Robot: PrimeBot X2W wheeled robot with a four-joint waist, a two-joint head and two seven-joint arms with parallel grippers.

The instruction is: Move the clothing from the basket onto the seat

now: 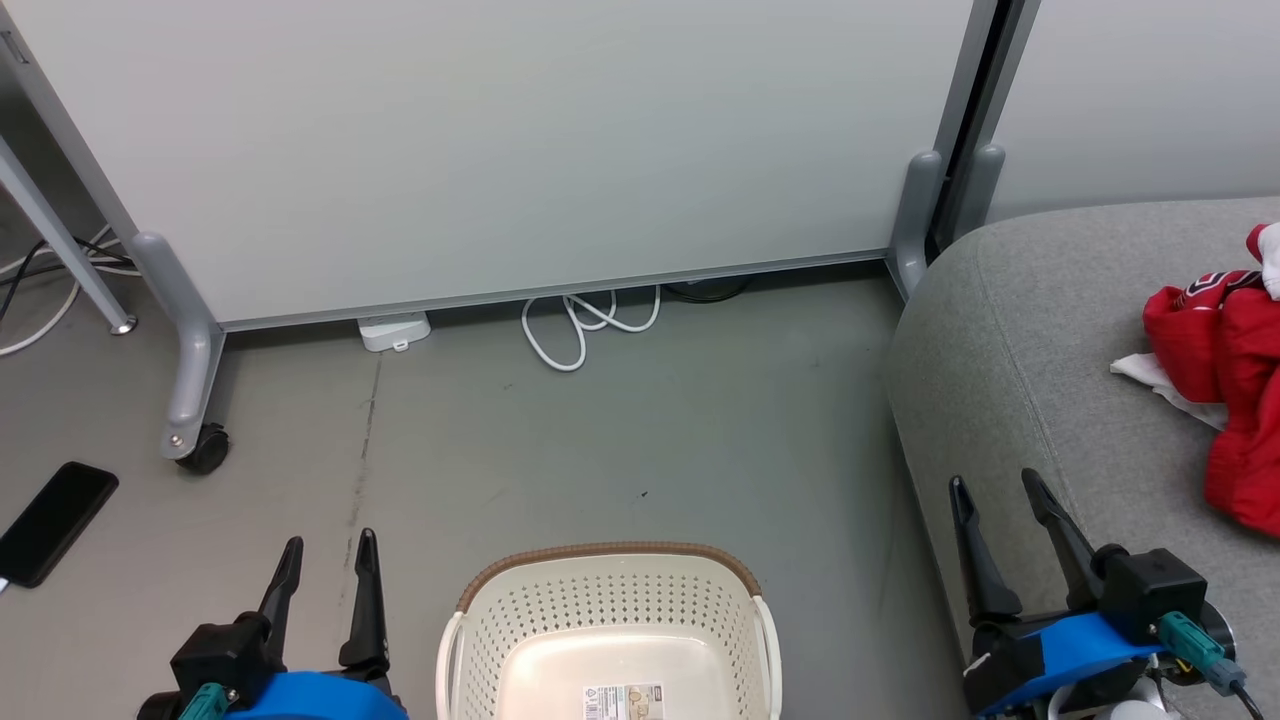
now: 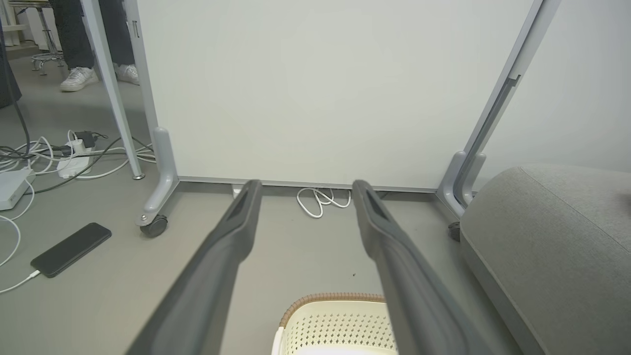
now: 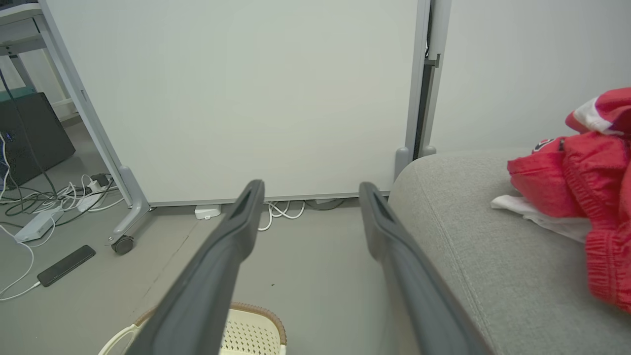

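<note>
While red clothing (image 1: 1225, 390) lies bunched on grey seat (image 1: 1000, 350) at right, basket (image 1: 610, 557) stands on floor (image 1: 640, 430) between both arms, bare bottom with paper label (image 1: 622, 700) in view. Left gripper (image 1: 329, 540): fingers spread apart, holding nothing. Right gripper (image 1: 994, 480): fingers also parted, holding nothing, over front edge of seat.
</note>
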